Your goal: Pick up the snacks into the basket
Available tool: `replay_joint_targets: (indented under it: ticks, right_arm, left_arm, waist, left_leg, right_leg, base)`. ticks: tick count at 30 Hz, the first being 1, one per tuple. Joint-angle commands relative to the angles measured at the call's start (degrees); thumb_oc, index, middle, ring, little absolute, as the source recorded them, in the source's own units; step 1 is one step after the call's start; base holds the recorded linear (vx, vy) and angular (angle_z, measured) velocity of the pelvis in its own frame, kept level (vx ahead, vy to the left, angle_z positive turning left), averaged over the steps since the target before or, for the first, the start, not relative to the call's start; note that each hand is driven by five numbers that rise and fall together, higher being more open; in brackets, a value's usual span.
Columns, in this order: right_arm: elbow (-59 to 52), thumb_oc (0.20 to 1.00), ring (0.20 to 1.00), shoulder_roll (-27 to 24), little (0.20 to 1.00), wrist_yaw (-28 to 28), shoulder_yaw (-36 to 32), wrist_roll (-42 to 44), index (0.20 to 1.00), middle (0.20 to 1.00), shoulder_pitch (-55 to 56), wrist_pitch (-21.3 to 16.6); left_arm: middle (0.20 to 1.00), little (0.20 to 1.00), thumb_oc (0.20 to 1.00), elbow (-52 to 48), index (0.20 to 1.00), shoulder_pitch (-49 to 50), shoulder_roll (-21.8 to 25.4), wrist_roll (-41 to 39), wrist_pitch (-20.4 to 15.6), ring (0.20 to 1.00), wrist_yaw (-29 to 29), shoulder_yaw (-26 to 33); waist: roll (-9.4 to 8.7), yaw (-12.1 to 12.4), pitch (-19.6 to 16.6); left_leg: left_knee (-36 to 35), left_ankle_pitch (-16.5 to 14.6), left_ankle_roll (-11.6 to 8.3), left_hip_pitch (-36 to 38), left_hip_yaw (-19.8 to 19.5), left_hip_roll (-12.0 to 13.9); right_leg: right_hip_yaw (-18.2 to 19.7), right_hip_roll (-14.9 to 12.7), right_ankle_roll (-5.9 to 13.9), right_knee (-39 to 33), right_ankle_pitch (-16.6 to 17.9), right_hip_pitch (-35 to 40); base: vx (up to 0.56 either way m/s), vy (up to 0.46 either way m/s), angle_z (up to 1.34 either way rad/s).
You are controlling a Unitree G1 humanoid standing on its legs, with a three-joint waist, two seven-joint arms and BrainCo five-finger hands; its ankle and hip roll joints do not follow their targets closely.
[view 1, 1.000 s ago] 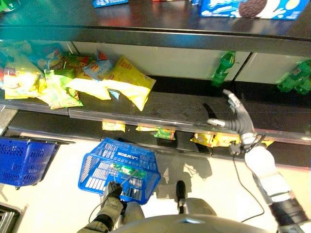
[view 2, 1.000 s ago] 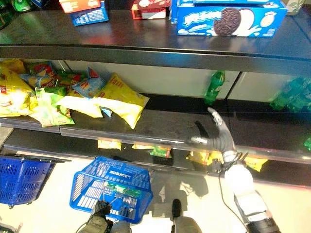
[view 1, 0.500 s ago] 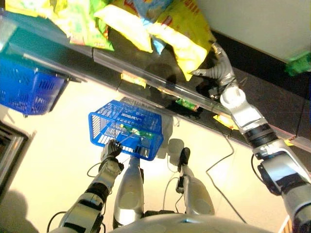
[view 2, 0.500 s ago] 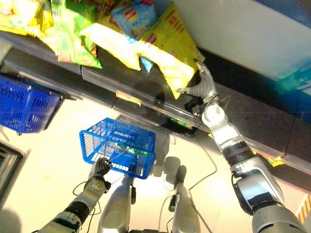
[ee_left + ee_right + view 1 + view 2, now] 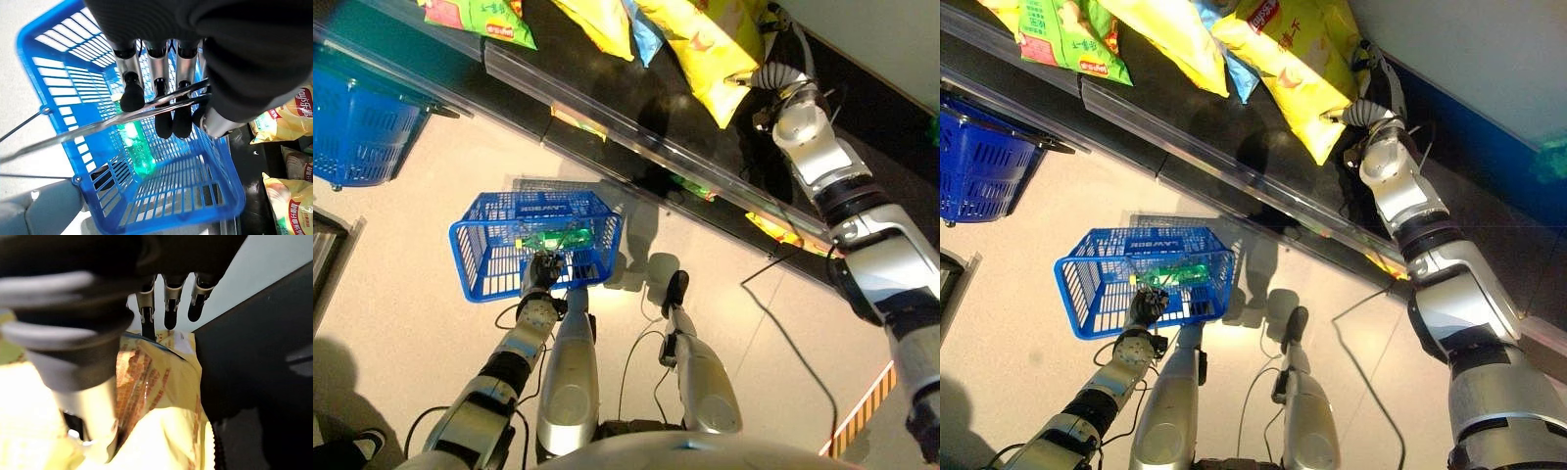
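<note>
A blue wire basket (image 5: 494, 257) hangs low over the floor with a green bottle (image 5: 138, 149) lying in it. My left hand (image 5: 543, 273) is shut on the basket handle, its fingers (image 5: 165, 110) curled round the thin wire bars. On the dark shelf above lies a big yellow snack bag (image 5: 1288, 54). My right hand (image 5: 1371, 106) is at that bag's right edge, open, with its straight fingers (image 5: 169, 313) reaching past the bag (image 5: 156, 382) toward the back wall and its thumb on the nearer side. Whether the hand touches the bag I cannot tell.
More bags lie left of the yellow one: a green bag (image 5: 480, 15) and a second yellow bag (image 5: 607, 20). A clear rail (image 5: 607, 132) runs along the shelf's front edge, with small snack packs (image 5: 578, 121) on the shelf below. Another blue basket (image 5: 362, 137) stands at left.
The camera has swung down and the whole picture has shifted. My right hand went from the bare shelf to the yellow bag's right edge. My left hand keeps its hold on the basket.
</note>
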Motion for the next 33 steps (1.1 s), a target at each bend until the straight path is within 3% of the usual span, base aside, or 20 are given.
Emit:
replay_joint_targets:
  ticks: [1, 7, 8, 10, 12, 23, 27, 33]
  right_arm:
    - [4.3, 1.0, 1.0, -2.6, 1.0, -0.9, 1.7, 3.8, 1.0, 1.0, -4.7, 0.4]
    - [6.8, 1.0, 1.0, 0.9, 1.0, -1.4, 1.1, 4.1, 1.0, 1.0, -3.3, 0.6]
    - [7.1, 0.589, 0.589, 1.7, 0.589, -1.7, 0.6, 4.3, 0.589, 0.589, -2.9, 0.6]
    - [7.5, 0.357, 0.357, 3.6, 0.357, -2.0, -0.3, 4.9, 0.357, 0.357, -1.3, 0.5]
    - [8.5, 0.2, 0.2, 7.4, 0.2, -2.3, -1.5, 5.4, 0.2, 0.2, 1.1, 0.4]
    - [11.5, 0.2, 0.2, 21.0, 0.2, -3.7, -4.1, 6.6, 0.2, 0.2, 8.1, -0.2]
    - [11.3, 0.2, 0.2, 21.7, 0.2, -4.6, -5.4, 7.9, 0.2, 0.2, 10.8, -0.7]
    - [5.5, 0.2, 0.2, 19.0, 0.2, -6.9, -9.5, 11.9, 0.2, 0.2, 16.1, -2.8]
  left_arm:
    - [0.2, 0.2, 0.2, -0.3, 0.2, 2.1, -2.3, 0.3, 0.1, 0.2, 0.0, -5.8]
    - [0.2, 0.2, 0.2, 0.7, 0.2, 0.4, -3.2, -0.6, 0.6, 0.2, 0.6, -7.0]
    - [0.2, 0.2, 0.2, 0.7, 0.2, -0.1, -3.4, -0.7, 0.6, 0.2, 0.8, -6.9]
    - [0.2, 0.2, 0.2, 1.3, 0.2, -0.9, -3.9, -1.3, 0.8, 0.2, 1.3, -7.0]
    - [0.2, 0.2, 0.2, 1.9, 0.2, -1.5, -4.5, -2.4, 0.7, 0.2, 1.9, -6.8]
    - [0.2, 0.2, 0.2, 4.8, 0.2, -4.0, -7.0, -4.5, 0.9, 0.2, 4.3, -7.8]
    - [0.2, 0.2, 0.2, 5.5, 0.2, -4.4, -7.3, -4.5, 1.0, 0.2, 5.0, -7.9]
    - [0.2, 0.2, 0.2, 5.6, 0.2, -3.6, -7.8, -5.2, 0.8, 0.2, 5.0, -6.4]
  waist:
    - [1.25, 1.9, 1.3]
    - [1.23, 2.0, 1.3]
    - [1.26, 2.1, 1.3]
    - [1.39, 2.3, 1.3]
    - [1.7, 2.8, 1.3]
    - [2.71, 3.5, 1.3]
    - [2.83, 3.2, 1.3]
    - [2.87, 2.2, 1.3]
  left_leg:
    - [-1.4, -1.1, -0.64, -1.0, 0.9, 0.6]
    - [-0.1, -1.6, -0.32, -3.2, 0.3, -0.1]
    - [-0.1, -1.7, -0.27, -3.5, 0.1, -0.2]
    - [0.1, -1.7, -0.24, -4.3, -0.2, -0.5]
    - [0.2, -1.7, -0.13, -4.6, -0.6, -0.8]
    - [-0.7, -1.4, -0.07, -3.4, -1.4, -0.8]
    - [-1.3, -1.2, -0.21, -2.7, -1.5, -0.6]
    - [-1.5, -1.2, -0.27, -1.8, -1.4, -0.4]
  right_leg:
    - [1.9, -3.3, 4.5, 2.1, 2.4, -1.7]
    - [1.3, -3.6, 4.63, 2.2, 2.4, -2.5]
    - [1.1, -3.6, 4.61, 2.2, 2.3, -2.6]
    - [0.9, -3.6, 4.64, 2.2, 2.3, -2.8]
    - [0.4, -3.5, 4.58, 2.1, 2.1, -2.8]
    - [0.0, -3.4, 4.07, 2.0, 1.1, -1.8]
    - [0.0, -3.2, 4.03, 1.9, 0.9, -1.6]
    - [0.2, -3.2, 4.03, 2.0, 1.0, -1.3]
  base:
    - [0.03, 0.009, 0.05]
    - [0.02, 0.005, 0.05]
    - [0.04, -0.005, 0.01]
    - [0.03, -0.008, 0.0]
    - [0.03, -0.013, 0.0]
    - [0.0, -0.003, 0.01]
    - [-0.02, -0.016, 0.02]
    - [-0.04, -0.01, 0.02]
